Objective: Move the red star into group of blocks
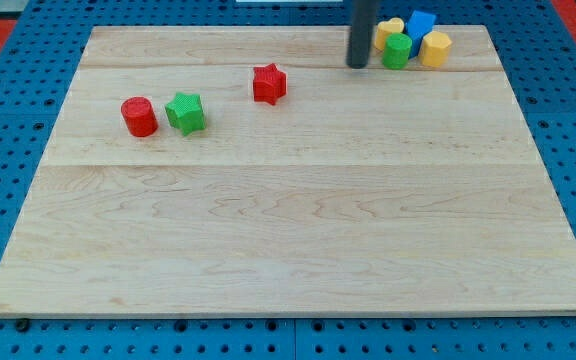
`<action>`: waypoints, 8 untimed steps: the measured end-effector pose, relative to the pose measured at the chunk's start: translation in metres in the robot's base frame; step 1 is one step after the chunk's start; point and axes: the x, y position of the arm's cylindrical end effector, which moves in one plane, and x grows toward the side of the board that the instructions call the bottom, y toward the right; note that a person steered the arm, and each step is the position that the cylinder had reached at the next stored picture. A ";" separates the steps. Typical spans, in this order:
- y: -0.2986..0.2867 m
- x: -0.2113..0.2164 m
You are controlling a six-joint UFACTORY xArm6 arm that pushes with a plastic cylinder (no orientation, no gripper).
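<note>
My tip (357,65) rests on the table (288,240) near the upper right of the frame, just left of the cluster I am aiming for: a green cylinder (398,50), a yellow block (389,29) behind it, a blue block (422,22) at the very top and another yellow block (435,47) on the right, all packed touching or nearly so. The red star (269,83) sits well left of my tip, in the upper middle of the frame, apart from everything. Farther left, a red cylinder (139,116) and a green star (185,112) stand just beside each other and play no part here. There is no pincer on this rig, only the rod, so there is nothing to report as apart or together. As I judge it, my tip is on the wrong side: it stands between the red star and the cluster. To do this well I would swing round the star without grazing it, settle on its left and slightly lower edge, then push to the right and a little toward the top of the frame. I would keep contact centred on the star, since its points may make it spin off the line, and ease off as it meets the green cylinder so the cluster does not scatter.
</note>
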 end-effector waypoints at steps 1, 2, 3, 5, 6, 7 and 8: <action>-0.098 -0.014; -0.192 -0.011; -0.259 0.020; -0.171 0.058; -0.094 0.035; -0.036 0.025; -0.046 0.025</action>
